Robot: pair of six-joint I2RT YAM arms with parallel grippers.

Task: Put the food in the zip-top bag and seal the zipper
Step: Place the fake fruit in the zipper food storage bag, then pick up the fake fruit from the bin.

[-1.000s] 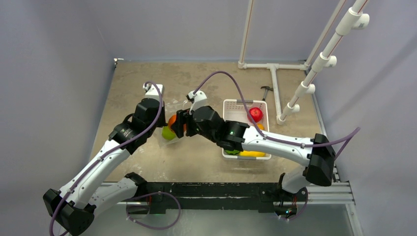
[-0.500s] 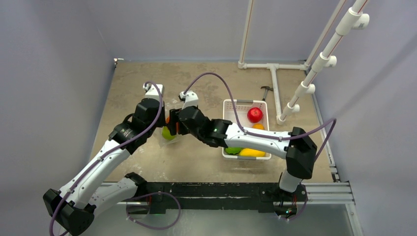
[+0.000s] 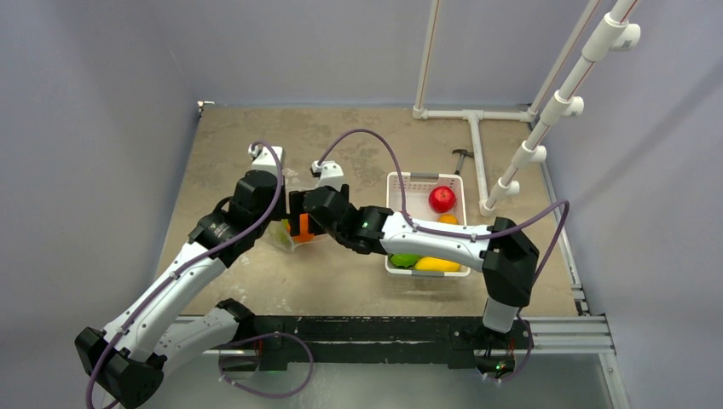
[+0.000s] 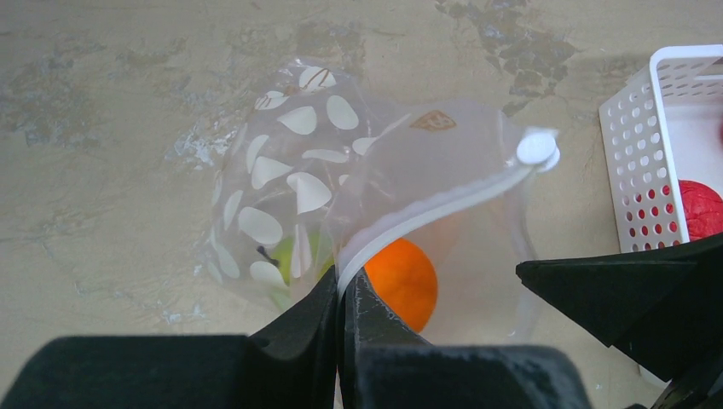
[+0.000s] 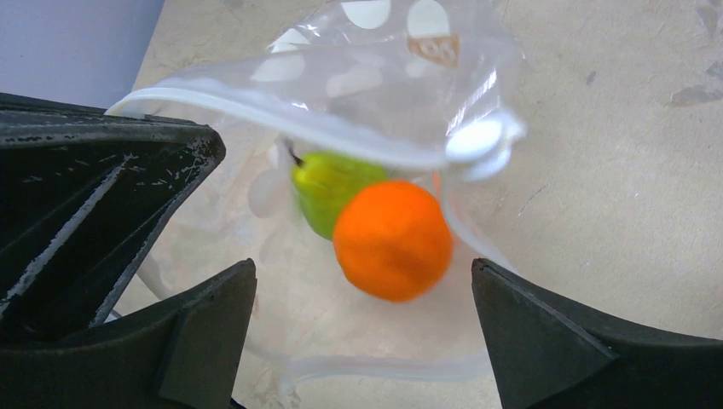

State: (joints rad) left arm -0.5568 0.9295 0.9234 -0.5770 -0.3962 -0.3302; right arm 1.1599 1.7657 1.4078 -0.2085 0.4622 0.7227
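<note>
From above: found zip-top bag (image 3: 280,237) on table (image 3: 256,136), left of white basket (image 3: 413,177); noted red fruit (image 3: 442,198) inside basket.
Left wrist: observed left gripper (image 4: 344,294) pinched tight on zipper (image 4: 426,217).
Right wrist: recorded right gripper (image 5: 358,281) spread wide, gripping nothing; logged orange fruit (image 5: 392,240) and green fruit (image 5: 324,189) inside bag.

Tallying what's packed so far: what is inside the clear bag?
Inside the zip-top bag sit an orange fruit and a yellow-green fruit. Whatever lies under them or behind the bag's white spots is covered.
</note>
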